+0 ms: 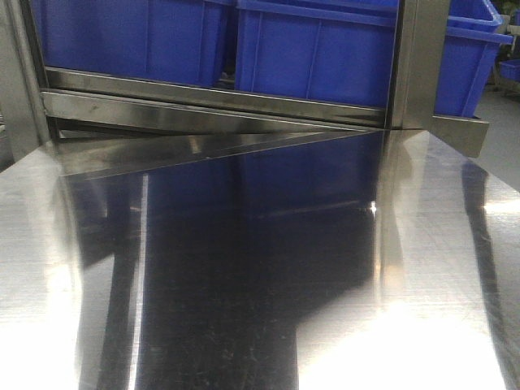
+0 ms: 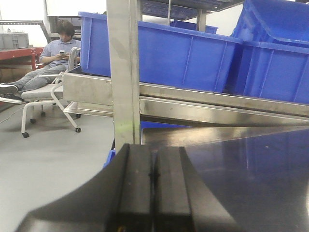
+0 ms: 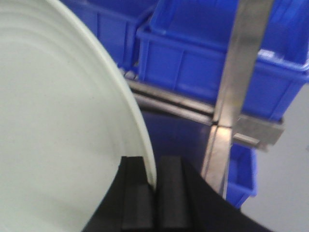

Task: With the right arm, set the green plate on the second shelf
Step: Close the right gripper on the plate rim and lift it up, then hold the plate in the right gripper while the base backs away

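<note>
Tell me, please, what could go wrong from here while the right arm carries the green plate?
The right gripper pinches only the rim of the green plate, so it may slip or pivot. The steel upright and shelf rail lie close ahead; the wide plate could clip them. The blue bins above seem to leave little headroom.

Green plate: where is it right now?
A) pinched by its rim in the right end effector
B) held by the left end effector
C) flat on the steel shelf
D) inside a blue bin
A: the right wrist view shows the green plate standing on edge with its rim clamped in the right end effector; the left end effector is shut on nothing.
</note>
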`<state>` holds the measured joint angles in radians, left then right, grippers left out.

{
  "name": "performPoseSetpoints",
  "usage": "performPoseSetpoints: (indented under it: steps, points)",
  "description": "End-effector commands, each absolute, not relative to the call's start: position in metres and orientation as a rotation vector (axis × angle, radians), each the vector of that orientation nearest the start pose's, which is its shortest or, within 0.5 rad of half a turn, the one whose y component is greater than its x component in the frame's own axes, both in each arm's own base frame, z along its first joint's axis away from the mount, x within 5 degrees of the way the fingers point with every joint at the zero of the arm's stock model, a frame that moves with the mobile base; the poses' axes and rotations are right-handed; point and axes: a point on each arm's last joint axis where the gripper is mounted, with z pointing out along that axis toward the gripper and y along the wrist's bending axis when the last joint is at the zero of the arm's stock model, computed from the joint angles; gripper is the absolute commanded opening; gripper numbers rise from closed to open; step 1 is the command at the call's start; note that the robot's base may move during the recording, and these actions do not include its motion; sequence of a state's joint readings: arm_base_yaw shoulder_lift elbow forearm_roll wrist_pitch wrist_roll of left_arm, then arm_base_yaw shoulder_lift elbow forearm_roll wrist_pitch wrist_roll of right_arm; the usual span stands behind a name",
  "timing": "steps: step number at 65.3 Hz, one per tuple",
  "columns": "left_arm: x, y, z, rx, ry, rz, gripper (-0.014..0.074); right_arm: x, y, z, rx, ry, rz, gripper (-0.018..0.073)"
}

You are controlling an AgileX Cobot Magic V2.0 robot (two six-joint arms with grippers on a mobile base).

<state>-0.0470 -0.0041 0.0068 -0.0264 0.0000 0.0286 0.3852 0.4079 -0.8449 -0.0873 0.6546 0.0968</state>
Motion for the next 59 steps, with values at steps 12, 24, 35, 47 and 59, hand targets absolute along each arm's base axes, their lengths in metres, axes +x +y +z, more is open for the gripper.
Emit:
performPoseSetpoints:
  steps: [12,24,35,47,59]
  points:
    - [0.056,-0.003,0.206,0.031,1.430,-0.049,0.0130,0.032,-0.007,0.379,-0.183,1.517,0.096,0.0055]
    - [0.056,-0.003,0.206,0.031,1.430,-0.049,0.0130,0.044,-0.013,0.364,-0.185,1.548,-0.089,0.0055]
    - [0.056,-0.003,0.206,0.031,1.430,-0.049,0.0130,0.045,-0.015,0.363,-0.167,1.553,-0.105,0.0055]
    - [0.056,-0.003,0.206,0.031,1.430,-0.049,0.0130,0.045,-0.013,0.365,-0.178,1.527,-0.093,0.0055]
    - [0.056,-0.003,0.206,0.031,1.430,-0.049,0.0130,0.045,-0.013,0.365,-0.178,1.527,-0.093,0.0055]
